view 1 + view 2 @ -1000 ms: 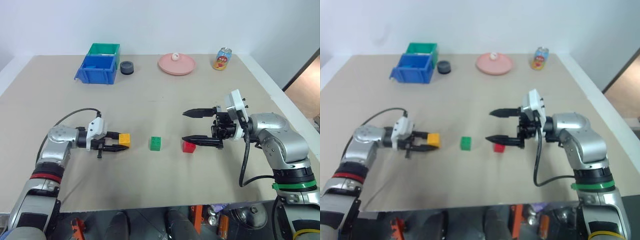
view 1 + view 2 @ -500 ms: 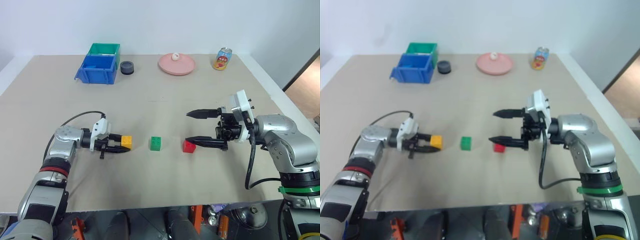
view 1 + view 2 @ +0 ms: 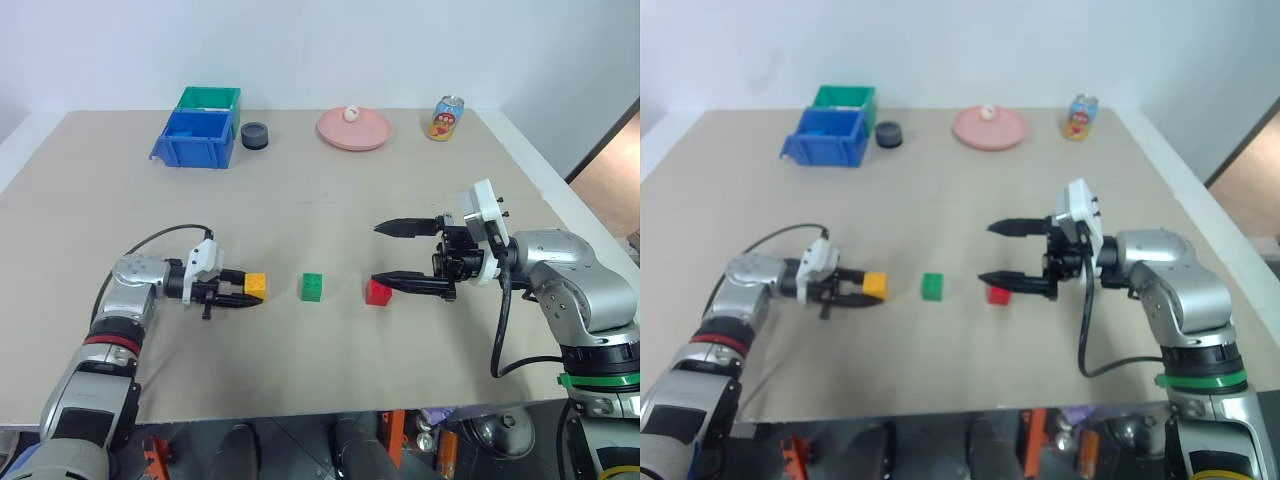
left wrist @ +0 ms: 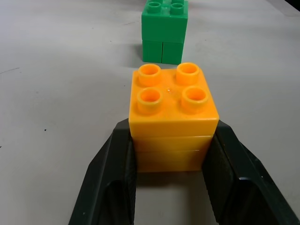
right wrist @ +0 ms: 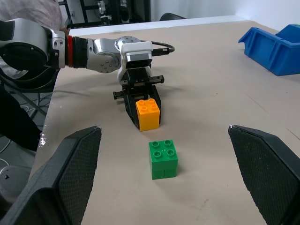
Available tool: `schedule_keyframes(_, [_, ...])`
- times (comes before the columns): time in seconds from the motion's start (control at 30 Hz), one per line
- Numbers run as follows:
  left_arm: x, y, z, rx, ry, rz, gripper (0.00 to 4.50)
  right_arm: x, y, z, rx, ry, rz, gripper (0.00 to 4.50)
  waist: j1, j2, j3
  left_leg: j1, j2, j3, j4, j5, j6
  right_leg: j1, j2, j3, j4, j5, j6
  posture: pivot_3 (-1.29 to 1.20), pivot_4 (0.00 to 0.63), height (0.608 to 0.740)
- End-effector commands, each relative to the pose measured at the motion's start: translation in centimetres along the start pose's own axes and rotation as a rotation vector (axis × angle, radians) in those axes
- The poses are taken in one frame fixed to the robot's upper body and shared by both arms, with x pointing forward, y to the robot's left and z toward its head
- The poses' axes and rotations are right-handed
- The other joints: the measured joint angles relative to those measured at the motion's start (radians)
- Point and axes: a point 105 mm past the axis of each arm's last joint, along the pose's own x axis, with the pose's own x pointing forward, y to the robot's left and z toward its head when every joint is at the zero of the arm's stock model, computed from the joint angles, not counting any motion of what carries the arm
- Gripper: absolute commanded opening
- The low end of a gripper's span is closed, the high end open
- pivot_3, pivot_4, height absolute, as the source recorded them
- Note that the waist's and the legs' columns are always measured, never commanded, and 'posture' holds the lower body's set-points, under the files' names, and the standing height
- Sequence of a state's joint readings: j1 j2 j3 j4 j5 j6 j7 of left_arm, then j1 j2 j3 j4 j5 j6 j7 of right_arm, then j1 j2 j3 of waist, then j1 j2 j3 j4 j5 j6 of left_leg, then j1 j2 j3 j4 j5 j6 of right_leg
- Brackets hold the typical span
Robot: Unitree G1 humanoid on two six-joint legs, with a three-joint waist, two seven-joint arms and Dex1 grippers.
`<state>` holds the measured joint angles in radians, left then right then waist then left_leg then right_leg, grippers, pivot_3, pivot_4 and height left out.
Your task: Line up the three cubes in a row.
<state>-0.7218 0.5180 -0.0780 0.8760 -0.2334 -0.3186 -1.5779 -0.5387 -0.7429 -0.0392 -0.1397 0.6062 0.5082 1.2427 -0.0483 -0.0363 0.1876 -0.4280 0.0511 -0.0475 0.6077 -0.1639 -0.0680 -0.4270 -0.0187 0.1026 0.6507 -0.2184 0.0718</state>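
Left end effector (image 3: pixel 243 292) clamping the yellow-orange cube (image 3: pixel 254 285), having eased it down since a second ago, now resting on the surface (image 3: pixel 300 220) just left of the green cube (image 3: pixel 312 287). Right end effector (image 3: pixel 388 254) hanging wide open, empty, beside the red cube (image 3: pixel 377 292). Row nearly forming; release probably coming next.

Head stereo overhead, wrist cameras near table (image 3: pixel 300 210)
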Motion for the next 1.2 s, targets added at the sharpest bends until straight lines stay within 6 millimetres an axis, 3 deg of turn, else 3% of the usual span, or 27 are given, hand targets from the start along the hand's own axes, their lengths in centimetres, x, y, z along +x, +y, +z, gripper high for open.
schedule_keyframes(0.03, [-0.1,0.8,0.7,0.043,-0.009,0.026,1.33,-0.4,0.4,1.4,-0.053,-0.018,0.004,4.50,0.000,0.000,0.000,0.000,0.000,0.000,0.000,0.000,0.000,0.000,0.000,0.000,0.000,0.000,0.000,0.00,0.150,0.736])
schedule_keyframes(1.0, [0.6,1.9,1.8,0.071,-0.003,-0.012,1.33,-1.1,0.4,1.6,-0.047,0.003,-0.010,4.50,0.000,0.000,0.000,0.000,0.000,-0.001,0.003,0.000,0.000,0.001,0.000,0.000,0.000,0.002,0.001,0.00,0.150,0.736])
schedule_keyframes(1.07, [0.7,1.9,1.8,0.070,-0.003,-0.015,2.40,-1.1,0.4,1.6,-0.047,0.004,-0.010,4.50,0.000,0.000,0.000,0.000,0.000,-0.001,0.003,0.000,0.000,0.001,0.001,0.000,0.000,0.002,0.001,0.00,0.150,0.736])
schedule_keyframes(1.2, [0.8,1.7,1.7,0.057,-0.002,-0.023,3.74,-1.2,0.4,1.6,-0.046,0.008,-0.011,4.50,0.000,0.000,0.000,0.000,0.000,-0.001,0.003,0.000,0.000,0.001,0.001,0.000,0.000,0.002,0.001,0.00,0.150,0.736])
